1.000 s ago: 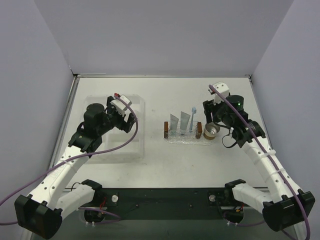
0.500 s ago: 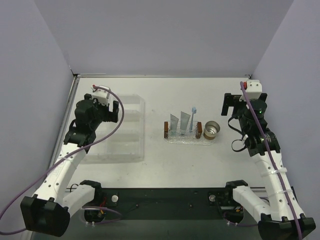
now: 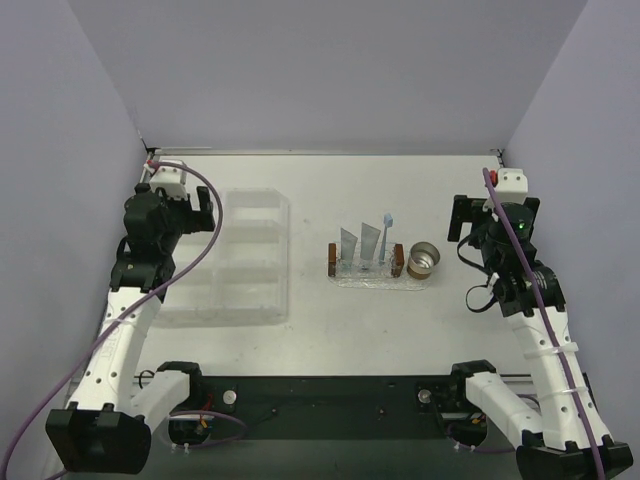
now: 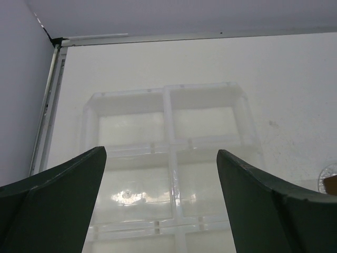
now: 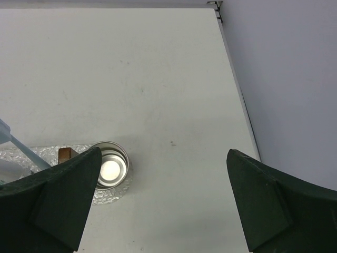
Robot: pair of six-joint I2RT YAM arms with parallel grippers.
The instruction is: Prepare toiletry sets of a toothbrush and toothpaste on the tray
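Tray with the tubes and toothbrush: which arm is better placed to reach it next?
Probably the right. The right pincer, open, hangs beside the tray, at the end with the metal cup, and its wrist view shows that end. The left pincer, also open, is over by the compartment box, farther off.

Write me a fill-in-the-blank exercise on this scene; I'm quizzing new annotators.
1. The metal cup sits at the ___ end of the tray.
2. The toothbrush shares the tray with ___ toothpaste tubes.
3. The left claw and the right claw are both ___, holding nothing.

Missing words: right; two; open.
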